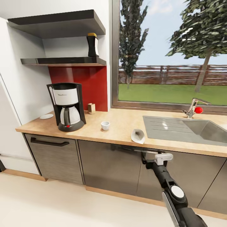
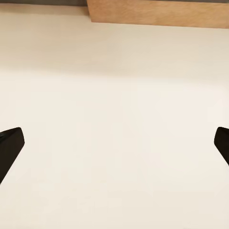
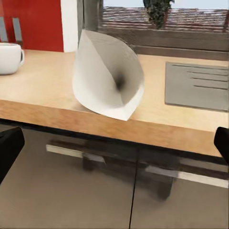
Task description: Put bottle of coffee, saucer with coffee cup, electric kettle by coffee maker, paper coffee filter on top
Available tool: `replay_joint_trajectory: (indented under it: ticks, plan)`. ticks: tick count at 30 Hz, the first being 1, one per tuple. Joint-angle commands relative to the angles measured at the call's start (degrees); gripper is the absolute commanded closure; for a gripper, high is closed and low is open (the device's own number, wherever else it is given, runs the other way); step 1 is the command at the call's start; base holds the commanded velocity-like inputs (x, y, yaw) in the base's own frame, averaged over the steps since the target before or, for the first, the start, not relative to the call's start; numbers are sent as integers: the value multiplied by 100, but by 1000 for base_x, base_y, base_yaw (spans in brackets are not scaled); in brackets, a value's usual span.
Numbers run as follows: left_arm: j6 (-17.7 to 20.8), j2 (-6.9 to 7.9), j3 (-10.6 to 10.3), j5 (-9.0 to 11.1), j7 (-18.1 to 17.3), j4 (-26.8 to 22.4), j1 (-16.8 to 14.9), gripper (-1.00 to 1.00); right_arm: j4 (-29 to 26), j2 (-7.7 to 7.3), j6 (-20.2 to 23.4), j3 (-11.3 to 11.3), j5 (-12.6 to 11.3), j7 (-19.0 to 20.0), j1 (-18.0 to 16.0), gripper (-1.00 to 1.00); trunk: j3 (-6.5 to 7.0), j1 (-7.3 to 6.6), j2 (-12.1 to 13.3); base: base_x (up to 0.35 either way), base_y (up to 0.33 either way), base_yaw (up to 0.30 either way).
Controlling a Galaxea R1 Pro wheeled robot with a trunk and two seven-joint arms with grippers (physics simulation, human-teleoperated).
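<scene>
At the tabletop (image 1: 126, 130) edge, paper coffee filter (image 3: 107, 76) looks featherlight and crushable; right hand (image 3: 114, 152) spread wide, empty, so pinch its rim gently

I see a steel sink (image 1: 201, 130) set into the counter's right end, a faucet (image 1: 193, 107) with a red knob (image 1: 198, 110) behind it, and a small wooden block (image 1: 91, 108) near the back edge.

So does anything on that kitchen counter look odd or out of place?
The paper coffee filter lies on its side at the counter's front edge, seeming to hang slightly over it, far from the coffee maker. The coffee cup stands alone while its saucer sits on the coffee maker's other side. Nothing looks spilled or broken.
</scene>
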Motion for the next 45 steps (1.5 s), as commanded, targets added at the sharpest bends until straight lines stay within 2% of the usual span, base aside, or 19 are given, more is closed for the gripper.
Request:
replay_joint_trajectory:
  ticks: [1, 2, 6, 9, 13, 18, 30, 37, 45]
  plan:
    - [-19, 2, 3, -40, -2, 2, -6, -100, -5, -3, 214, 4, 2, 1, -147, -100, -6, 0, -3, 0, 0, 0]
    - [-19, 2, 3, -40, -2, 2, -6, -100, -4, -3, 301, 4, 1, 1, -218, -100, -6, 0, -3, 0, 0, 0]
    - [-19, 0, 3, -40, -2, 2, -7, -100, 8, 4, 793, 4, -4, -6, -867, -100, -6, 0, -3, 0, 0, 0]
    - [-19, 2, 3, -40, -2, 2, -4, -100, 62, 6, 1376, 4, -4, -8, -1353, -100, -6, 0, -3, 0, 0, 0]
    - [-19, -3, 3, -53, -2, 2, -5, -100, 126, 6, 2045, 4, 11, -9, -1703, -100, -6, 0, -3, 0, 0, 0]
    - [-19, -6, 3, -65, -2, -3, -5, -100, 290, 6, 2352, 0, 10, -217, -1924, -100, -6, 0, -3, 0, 0, 0]
    - [-19, -7, -13, -76, -2, 0, -4, -100, 321, -9, 2416, -26, 5, -289, -2021, -100, -6, 0, -3, 100, 0, 0]
    - [-19, -7, -15, -75, -2, 1, -4, -100, 356, -11, 2416, -250, 19, -290, -2022, -100, -6, 0, -3, 13, 0, 0]
    - [-19, -7, -15, -66, -2, 2, -6, -100, 610, -22, 2413, -267, 16, -282, -2022, -100, -6, 0, -3, 0, 0, 0]
